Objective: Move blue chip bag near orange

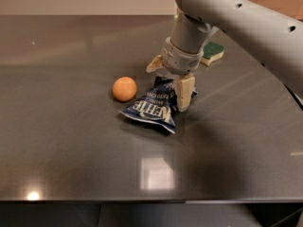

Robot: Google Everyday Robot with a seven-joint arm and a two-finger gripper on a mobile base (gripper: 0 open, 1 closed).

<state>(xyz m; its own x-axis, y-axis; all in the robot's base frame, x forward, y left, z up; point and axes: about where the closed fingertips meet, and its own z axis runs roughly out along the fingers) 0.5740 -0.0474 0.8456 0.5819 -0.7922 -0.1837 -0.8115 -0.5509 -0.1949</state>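
The blue chip bag lies flat on the dark table, its white lettering facing up, just right of the orange with a small gap between them. My gripper hangs over the bag's upper end. Its fingers are spread, one fingertip on the far left side and one on the near right side, with the bag's top edge between them. The bag rests on the table and the arm's wrist hides part of its top.
A green-and-yellow sponge lies behind the arm at the right. The dark glossy table runs to a front edge near the bottom of the view. My arm reaches in from the upper right.
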